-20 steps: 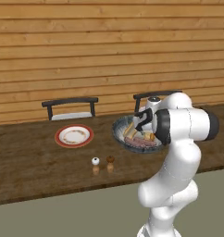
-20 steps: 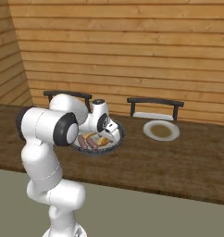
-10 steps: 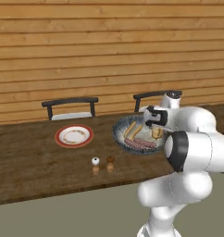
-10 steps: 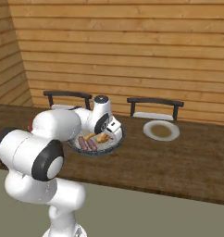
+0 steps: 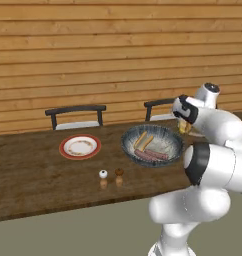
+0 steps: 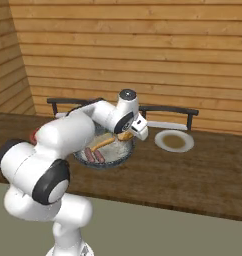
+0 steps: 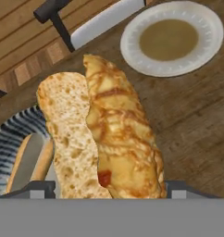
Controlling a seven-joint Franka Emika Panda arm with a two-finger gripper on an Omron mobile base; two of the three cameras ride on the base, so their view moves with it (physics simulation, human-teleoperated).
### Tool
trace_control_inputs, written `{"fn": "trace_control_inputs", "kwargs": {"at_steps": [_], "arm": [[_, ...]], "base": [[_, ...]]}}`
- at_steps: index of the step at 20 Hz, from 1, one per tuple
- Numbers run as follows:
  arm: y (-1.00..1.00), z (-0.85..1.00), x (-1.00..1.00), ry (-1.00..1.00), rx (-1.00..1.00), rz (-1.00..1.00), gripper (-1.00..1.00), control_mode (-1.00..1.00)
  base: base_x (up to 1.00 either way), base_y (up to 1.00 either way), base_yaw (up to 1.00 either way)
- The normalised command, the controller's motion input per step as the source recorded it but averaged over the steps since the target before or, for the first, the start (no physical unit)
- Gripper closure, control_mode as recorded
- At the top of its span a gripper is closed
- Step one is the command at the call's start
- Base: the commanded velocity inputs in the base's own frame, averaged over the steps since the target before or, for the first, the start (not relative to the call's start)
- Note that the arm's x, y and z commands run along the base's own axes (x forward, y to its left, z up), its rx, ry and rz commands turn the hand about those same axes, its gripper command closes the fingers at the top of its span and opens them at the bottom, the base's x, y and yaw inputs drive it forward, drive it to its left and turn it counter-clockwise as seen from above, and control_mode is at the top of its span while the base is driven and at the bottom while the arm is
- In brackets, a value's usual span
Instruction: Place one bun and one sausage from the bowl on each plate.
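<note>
Wood-plank wall behind a dark brown wooden table (image 5: 38, 175); two dark chairs are pushed in on its far side.

Gripper (image 7: 104, 187): jaws stand wide, clamped across a long split golden-brown bun (image 7: 102, 134), its crust half beside its pale crumb half. The bun's long axis runs straight out from the fingers, toward the pale grey-white round plate (image 7: 132, 51).

That plate lies ahead of the fingers, slightly to one side of the bun's tip, with bare table between. It appears to carry no food yet.

The large deep blue-grey bowl (image 5: 130, 147) sits behind and beside the fingers, holding two reddish sausages (image 5: 150, 155) and another bun (image 5: 142, 140). The red-rimmed flat plate (image 5: 65, 152) lies well beyond the bowl.

Judgement: carry onward along the bun's axis.
</note>
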Motion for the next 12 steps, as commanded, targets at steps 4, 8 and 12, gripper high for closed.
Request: {"fn": "trace_control_inputs", "kwargs": {"at_steps": [4, 8, 12], "arm": [[-0.74, 0.05, 0.98, 0.01, 0.00, -0.03, 1.00, -1.00], [-0.63, -0.38, 0.71, -0.02, 0.00, -0.04, 1.00, -1.00], [-0.51, -0.63, 0.51, 0.00, 0.00, -0.03, 1.00, -1.00]], "base": [[0.00, 0.00, 0.00], [0.00, 0.00, 0.00], [0.00, 0.00, 0.00]]}}
